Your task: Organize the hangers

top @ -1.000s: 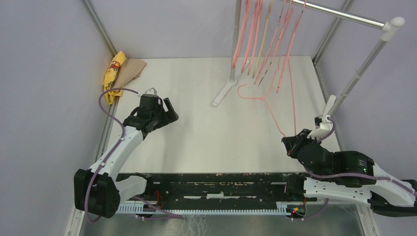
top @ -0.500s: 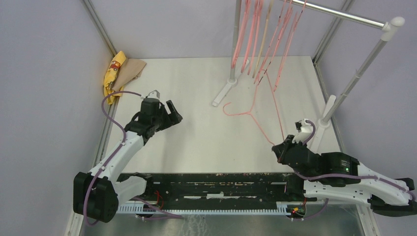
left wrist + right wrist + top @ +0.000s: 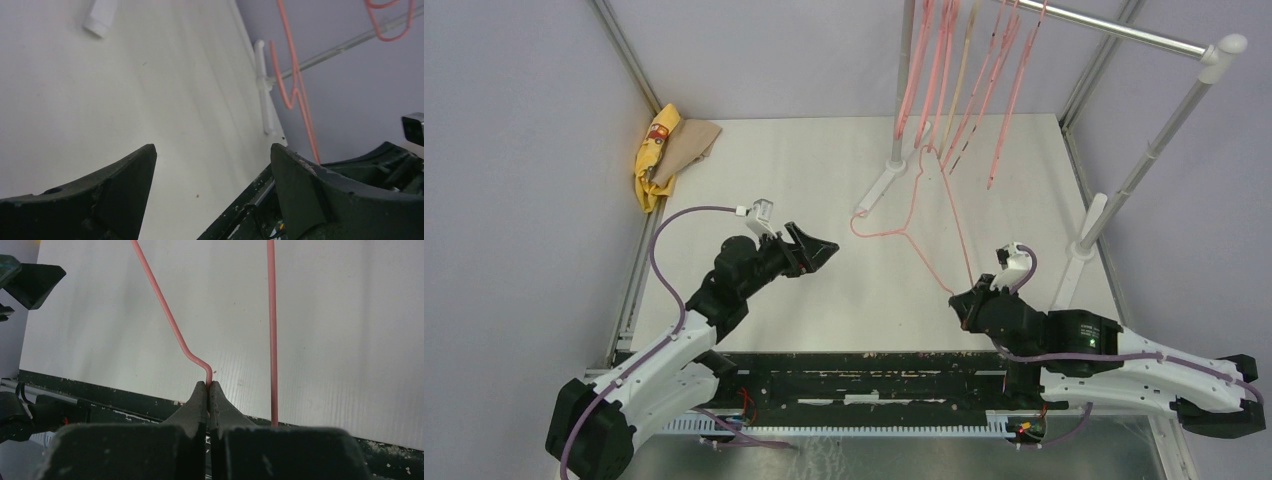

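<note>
Top view as dial, 12 = far edge. Nearest, along the 6 o'clk edge: black strip (image 3: 854,365) btwn the arm bases.

Just past it, approx 5 o'clk: right gripper (image 3: 958,300), jaws pinched tight on the thin pink wire hanger (image 3: 169,315), clamped at a bend in the wire. Wrist view: one run leaves the pinch toward 11 o'clk; a 2nd, straight run passes just beside the fingers (image 3: 222,405) on their 3 o'clk side. From above, the hanger fans out from the grip toward 11–12 o'clk, w/ its hook end near mid-table. Can't tell if the hook touches the table (image 3: 804,150) or hangs over it.

Left gripper (image 3: 827,247) sits approx 8 o'clk and points toward 3 o'clk. Jaws are spread wide w/ nothing btwn them; its wrist view shows bare table and part of the black strip through the gap. It is near the hook, not touching.

Farther, approx 12–1 o'clk: white stand foot (image 3: 876,190), just beside the held hanger's hook. Above it the hung hangers (image 3: 938,80) bunch on the rail (image 3: 1124,28), mostly pink, w/ one beige hanger (image 3: 963,50) among them.

Far corner, 10–11 o'clk: yellow cloth (image 3: 652,150), w/ tan cloth (image 3: 692,140) touching it.
</note>
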Controlling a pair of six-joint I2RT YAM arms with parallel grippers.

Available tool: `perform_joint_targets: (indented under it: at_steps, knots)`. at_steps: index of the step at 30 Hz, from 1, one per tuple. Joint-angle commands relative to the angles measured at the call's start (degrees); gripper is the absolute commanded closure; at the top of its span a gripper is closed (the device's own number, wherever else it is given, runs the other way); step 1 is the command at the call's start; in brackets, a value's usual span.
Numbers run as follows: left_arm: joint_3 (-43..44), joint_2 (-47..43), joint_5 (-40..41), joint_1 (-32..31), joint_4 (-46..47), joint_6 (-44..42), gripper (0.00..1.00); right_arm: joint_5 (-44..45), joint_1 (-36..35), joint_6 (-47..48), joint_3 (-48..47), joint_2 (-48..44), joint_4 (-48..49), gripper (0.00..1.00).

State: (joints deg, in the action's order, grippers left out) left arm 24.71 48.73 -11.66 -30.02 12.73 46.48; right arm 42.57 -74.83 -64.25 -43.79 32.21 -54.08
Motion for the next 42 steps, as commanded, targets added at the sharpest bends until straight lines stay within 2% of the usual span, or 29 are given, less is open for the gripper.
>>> perform_joint_targets:
  at_steps: [1,11,20,28,30,33,35,36,42]
  knots:
    - [-1.1,-2.8,-1.9,-2.2,13.2,6.8,0.09,5.1,0.1,0.9,0.3,1.8,6.7,0.99]
    - [-1.1,1.4,-1.8,-3.7,20.3,9.1,0.07,2.3,0.1,3.8,-0.2,8.7,13.7,0.99]
    - [1.7,8.3,-0.6,-4.2,22.1,6.7,0.07,-4.1,0.1,5.2,0.3,12.0,19.0,0.99]
    - [5.7,12.1,0.6,-4.2,20.2,3.2,0.09,-10.2,0.1,4.0,2.0,14.0,20.9,0.99]
    - [7.0,12.5,0.6,-4.1,19.1,2.0,0.19,-10.2,0.0,3.5,2.6,14.1,20.6,0.99]
    - [7.9,13.6,-0.9,-4.2,18.7,1.1,0.54,-10.2,0.0,3.3,3.1,14.5,20.8,0.99]
    - [8.0,14.5,-1.3,-4.2,18.5,1.2,0.89,-10.0,0.0,3.3,3.0,15.1,20.8,0.99]
    - [7.7,14.6,-0.8,-4.2,18.1,1.6,0.96,-9.7,0.0,3.3,2.9,15.5,20.8,0.99]
    - [5.9,12.6,4.8,-4.2,14.2,2.6,0.97,-8.0,0.0,3.7,2.5,17.9,21.0,0.99]
